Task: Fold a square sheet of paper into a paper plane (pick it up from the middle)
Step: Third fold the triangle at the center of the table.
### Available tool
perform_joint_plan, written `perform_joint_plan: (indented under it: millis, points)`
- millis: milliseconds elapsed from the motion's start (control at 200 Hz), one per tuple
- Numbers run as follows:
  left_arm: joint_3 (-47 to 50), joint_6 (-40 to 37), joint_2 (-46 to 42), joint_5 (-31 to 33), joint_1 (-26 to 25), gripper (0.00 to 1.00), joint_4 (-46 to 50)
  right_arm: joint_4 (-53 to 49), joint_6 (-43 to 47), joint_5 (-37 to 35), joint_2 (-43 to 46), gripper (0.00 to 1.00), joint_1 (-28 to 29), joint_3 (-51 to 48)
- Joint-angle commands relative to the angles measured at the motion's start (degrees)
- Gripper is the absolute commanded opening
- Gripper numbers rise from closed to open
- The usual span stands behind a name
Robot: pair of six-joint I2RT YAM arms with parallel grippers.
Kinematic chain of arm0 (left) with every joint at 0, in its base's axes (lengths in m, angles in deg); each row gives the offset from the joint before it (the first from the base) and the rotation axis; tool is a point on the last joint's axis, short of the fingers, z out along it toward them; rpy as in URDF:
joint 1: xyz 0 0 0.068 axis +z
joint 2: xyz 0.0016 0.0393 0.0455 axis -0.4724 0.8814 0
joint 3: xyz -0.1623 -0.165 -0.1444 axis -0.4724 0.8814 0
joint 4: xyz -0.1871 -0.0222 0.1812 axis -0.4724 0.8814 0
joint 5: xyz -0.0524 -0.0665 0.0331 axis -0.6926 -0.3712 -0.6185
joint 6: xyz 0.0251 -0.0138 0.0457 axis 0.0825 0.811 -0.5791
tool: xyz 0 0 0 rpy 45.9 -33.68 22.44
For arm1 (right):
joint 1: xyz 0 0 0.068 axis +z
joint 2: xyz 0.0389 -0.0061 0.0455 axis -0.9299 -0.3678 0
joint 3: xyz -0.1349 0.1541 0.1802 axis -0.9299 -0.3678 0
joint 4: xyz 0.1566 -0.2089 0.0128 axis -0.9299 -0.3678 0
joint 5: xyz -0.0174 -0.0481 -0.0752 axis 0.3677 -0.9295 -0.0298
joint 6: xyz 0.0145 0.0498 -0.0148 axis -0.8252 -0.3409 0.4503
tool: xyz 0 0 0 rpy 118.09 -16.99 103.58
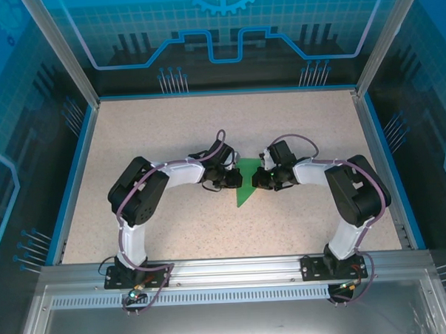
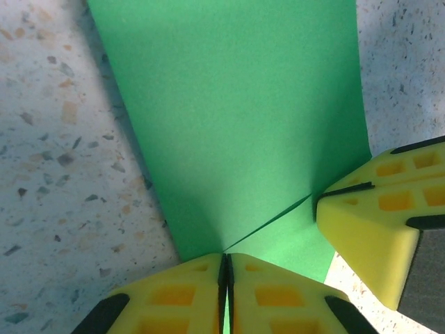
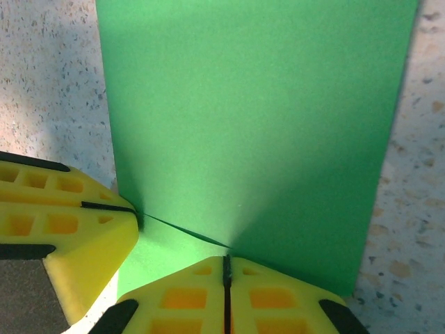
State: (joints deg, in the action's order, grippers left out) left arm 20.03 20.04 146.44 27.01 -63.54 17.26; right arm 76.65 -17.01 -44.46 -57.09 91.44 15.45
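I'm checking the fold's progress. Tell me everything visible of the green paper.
The green paper is thin, matte and unmarked, with straight edges. From above it reads as a wedge pointing at the near edge of the speckled table. A slanted fold line runs between the left pincer and right pincer, both shut on it.

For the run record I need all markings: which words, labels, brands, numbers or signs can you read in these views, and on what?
No text can be read in any view.
green paper: plain, no print.
left hand and right hand: bare yellow, no lettering.
back wall: a gear outline and line pattern, no words.
arms: no label legible from above; any marks are too small to tell.
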Motion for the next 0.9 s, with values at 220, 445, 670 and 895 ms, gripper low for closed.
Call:
perform_joint_plan:
  millis: [220,445,670,895]
  points:
    - [-0.2,-2.1,2.0,0.1,0.5,0.12,2.1,-1.2,-0.8,3.8,5.4,0.28,-2.7,-0.9]
    - [0.8,-2.0,2.1,-0.7,0.5,0.12,0.6,-5.5,-0.2,2.6,8.6,0.39,-4.7,-2.8]
    - [1.4,-2.2,2.0,-1.1,0.5,0.12,-0.2,-4.2,-1.4,3.9,6.7,0.41,-5.3,-3.3]
    - [1.8,-2.1,2.1,-1.3,0.5,0.12,-0.6,-3.7,-2.0,4.3,3.8,0.42,-4.8,-1.5]
